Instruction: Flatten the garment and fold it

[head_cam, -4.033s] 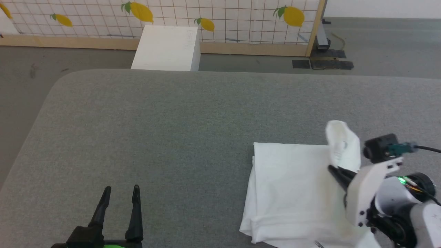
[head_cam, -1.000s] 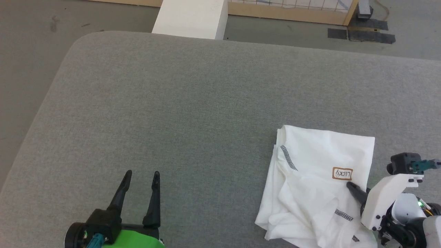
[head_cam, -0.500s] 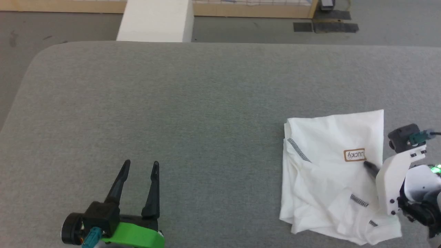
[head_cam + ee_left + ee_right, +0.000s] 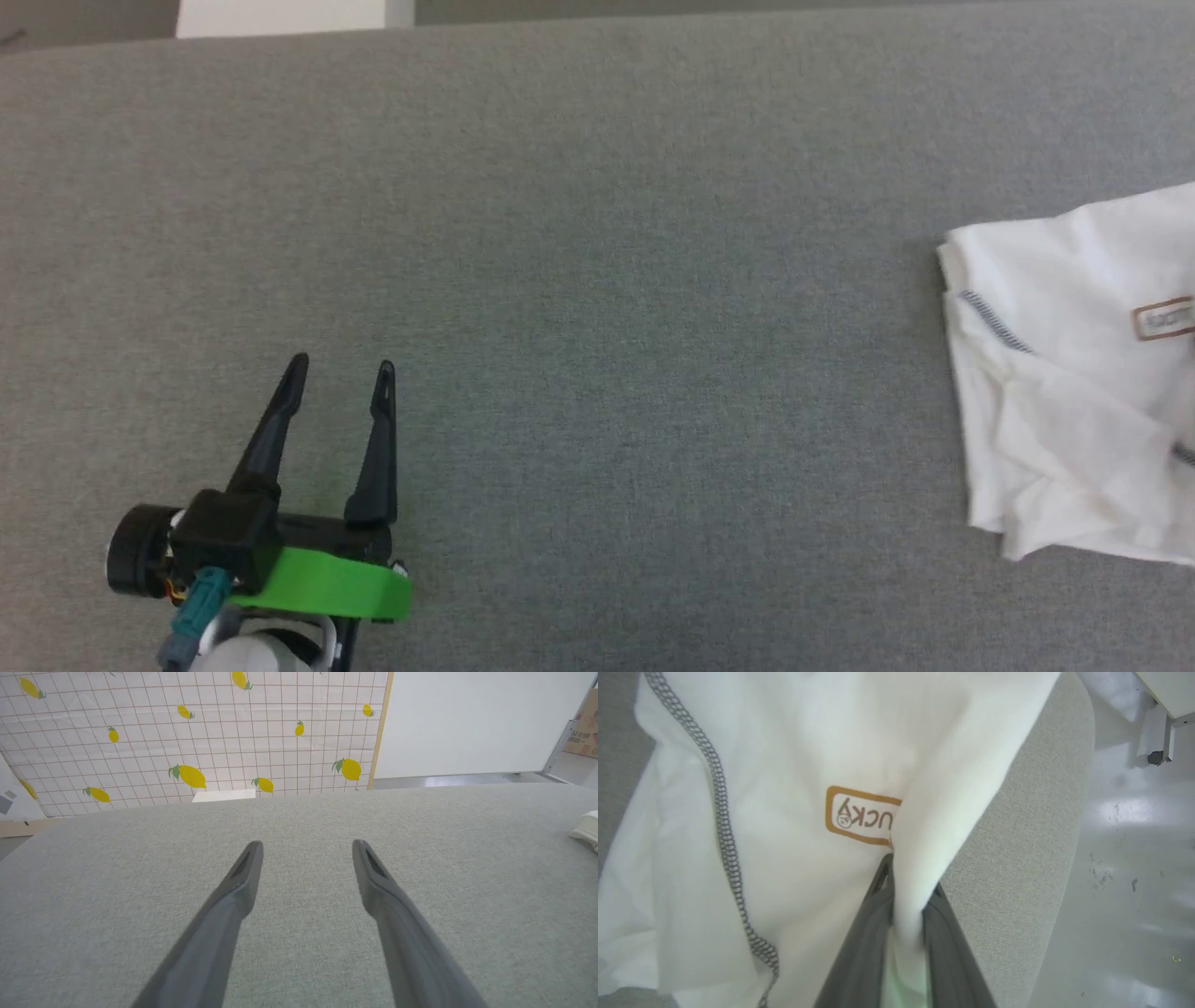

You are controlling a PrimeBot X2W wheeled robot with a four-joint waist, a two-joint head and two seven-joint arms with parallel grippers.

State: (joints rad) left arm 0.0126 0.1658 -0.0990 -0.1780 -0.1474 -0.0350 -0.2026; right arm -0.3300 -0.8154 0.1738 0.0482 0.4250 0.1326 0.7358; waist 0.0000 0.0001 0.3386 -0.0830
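Observation:
The garment (image 4: 1055, 392) is a white shirt lying bunched and partly folded on the grey table, cut off by the right edge of the head view. Dark zigzag stitching (image 4: 721, 807) and a brown "LUCKY" label (image 4: 861, 816) face up. In the right wrist view my right gripper (image 4: 908, 882) is shut on a raised fold of the garment (image 4: 784, 742) beside the label. My left gripper (image 4: 342, 364) hovers at the lower left, far from the garment, open and with nothing between its fingers (image 4: 243, 882). A corner of the garment (image 4: 586, 830) shows far right in the left wrist view.
The grey padded table (image 4: 607, 233) stretches wide between the left gripper and the garment. Its rounded edge (image 4: 1045, 812) lies just right of the right gripper, with pale floor (image 4: 1134, 858) beyond. A white box (image 4: 280, 17) stands past the far edge, before a lemon-print curtain (image 4: 187, 742).
The head view has swung down, and the garment now sits at its right edge. Since four seconds ago the garment has turned over, label and stitching now up.

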